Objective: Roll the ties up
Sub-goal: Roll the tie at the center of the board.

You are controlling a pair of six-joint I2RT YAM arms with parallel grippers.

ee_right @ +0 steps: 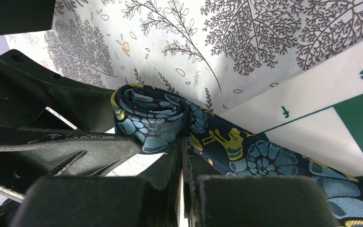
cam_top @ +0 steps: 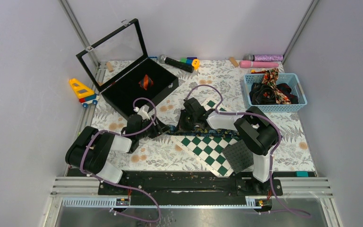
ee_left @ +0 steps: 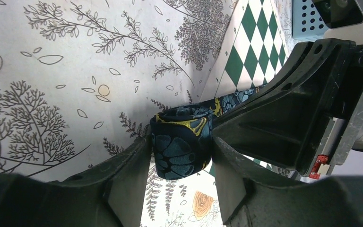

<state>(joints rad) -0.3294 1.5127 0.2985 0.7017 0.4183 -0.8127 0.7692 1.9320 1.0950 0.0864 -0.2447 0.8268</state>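
**Item:** floral tie (ee_right: 153, 116), navy-teal.
**Loc:** centre of tabletop (cam_top: 160, 156). One end is rolled; the tail lies flat over the chequered board (cam_top: 208, 147).
**L gripper** (ee_left: 180, 156): closing on the roll's sides, prob. to stop it unwinding.
**R gripper** (ee_right: 182, 147): closed, tips at the roll's base. Can't tell if fabric is pinched.
**Striped tie** (cam_top: 145, 82): rolled, in black box (cam_top: 118, 97).
**Others:** heaped in blue basket (cam_top: 274, 75).

Your top camera looks down from above and behind the arm bases and takes in the whole table (cam_top: 160, 158). Your two wrist cameras sit low and very close, side by side, both looking toward the back at the rolled tie (ee_left: 182, 146), which both show along with the chequered board (ee_right: 354, 118).
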